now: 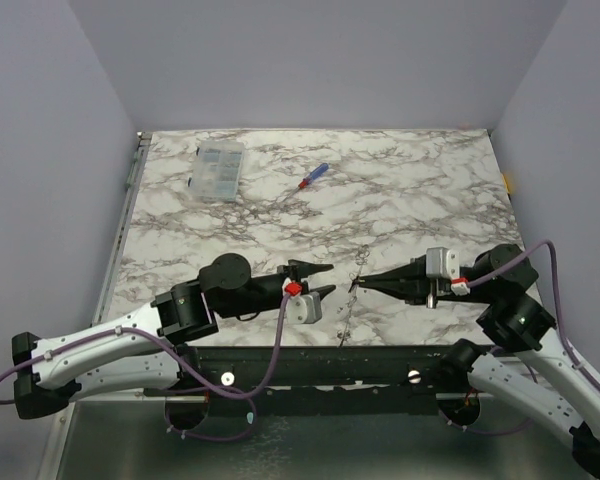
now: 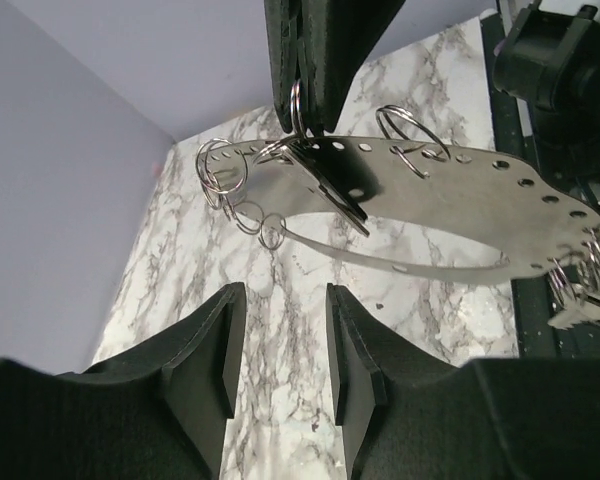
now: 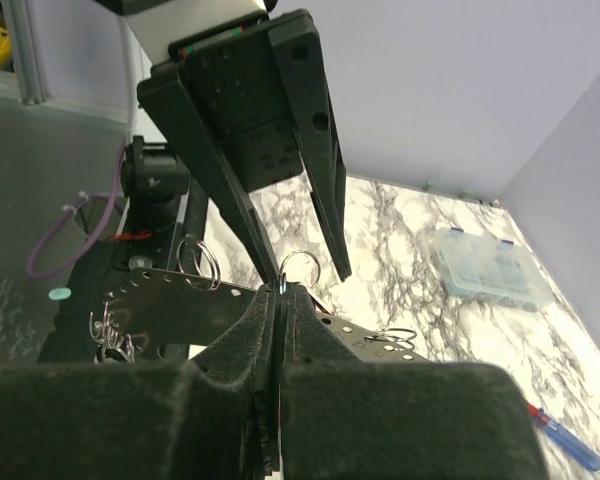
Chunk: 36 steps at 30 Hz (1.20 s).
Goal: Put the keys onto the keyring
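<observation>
The keyring [image 2: 450, 195] is a pale grey perforated strip curved into a loop, with several small split rings hanging from it. It is held up above the table. My right gripper [image 3: 280, 295] is shut on one small split ring [image 3: 302, 266] at the strip's top edge. A dark key-like piece [image 2: 338, 188] hangs under that ring. A pale metal key [image 2: 583, 314] hangs at the loop's far end. My left gripper [image 2: 280, 350] is open and empty, just short of the strip, its fingers below the held ring. In the top view the two grippers [image 1: 315, 280] [image 1: 355, 285] meet tip to tip.
A clear plastic compartment box [image 1: 218, 168] sits at the back left of the marble table [image 1: 420, 190]. A small red-and-blue screwdriver [image 1: 313, 176] lies to the right of it. The table's front edge and the arm bases are close in front of the grippers.
</observation>
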{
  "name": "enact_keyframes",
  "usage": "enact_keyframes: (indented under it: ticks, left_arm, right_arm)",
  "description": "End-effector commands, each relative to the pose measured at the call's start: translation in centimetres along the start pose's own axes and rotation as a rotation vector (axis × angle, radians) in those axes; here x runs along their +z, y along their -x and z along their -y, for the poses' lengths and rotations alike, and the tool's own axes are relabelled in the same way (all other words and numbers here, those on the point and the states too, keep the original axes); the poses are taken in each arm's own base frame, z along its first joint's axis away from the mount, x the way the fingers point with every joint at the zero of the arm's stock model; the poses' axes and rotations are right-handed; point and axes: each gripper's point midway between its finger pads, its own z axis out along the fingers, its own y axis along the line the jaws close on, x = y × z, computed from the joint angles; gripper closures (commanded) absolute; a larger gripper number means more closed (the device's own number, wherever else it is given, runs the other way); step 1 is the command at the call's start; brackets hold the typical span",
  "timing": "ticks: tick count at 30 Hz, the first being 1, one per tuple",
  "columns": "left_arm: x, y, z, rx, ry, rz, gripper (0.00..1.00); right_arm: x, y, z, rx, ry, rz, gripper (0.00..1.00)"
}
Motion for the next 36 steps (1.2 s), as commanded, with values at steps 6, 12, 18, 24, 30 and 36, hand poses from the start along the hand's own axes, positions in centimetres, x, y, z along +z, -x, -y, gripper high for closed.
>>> enact_keyframes:
  ticks: [6, 12, 18, 24, 30, 36]
  left_arm:
    - [-0.5, 1.1, 0.6, 0.116, -0.107, -0.006, 0.61]
    - [1.0, 1.0, 0.4, 0.194, -0.138, -0.016, 0.61]
    - [1.5, 1.2, 0.6, 0.221, -0.161, -0.008, 0.71]
    - [1.8, 1.5, 1.1, 0.237, -0.198, 0.016, 0.73]
    - [2.2, 1.7, 1.8, 0.238, -0.239, 0.032, 0.74]
    - [2.5, 1.3, 2.6, 0.239, -0.274, 0.036, 0.81]
  right_arm:
    - [-0.4, -1.7, -1.1, 0.05, 0.07, -0.121, 0.99]
    - [-0.3, -2.2, -0.9, 0.068, 0.071, -0.143, 1.0]
    - [-0.4, -2.4, -0.9, 0.079, 0.064, -0.156, 0.99]
    - [-0.3, -2.7, -0.9, 0.095, 0.062, -0.163, 0.99]
    - [-0.1, -2.6, -0.8, 0.113, 0.061, -0.163, 1.0]
    - [0.0, -2.3, -0.6, 0.122, 0.059, -0.156, 0.99]
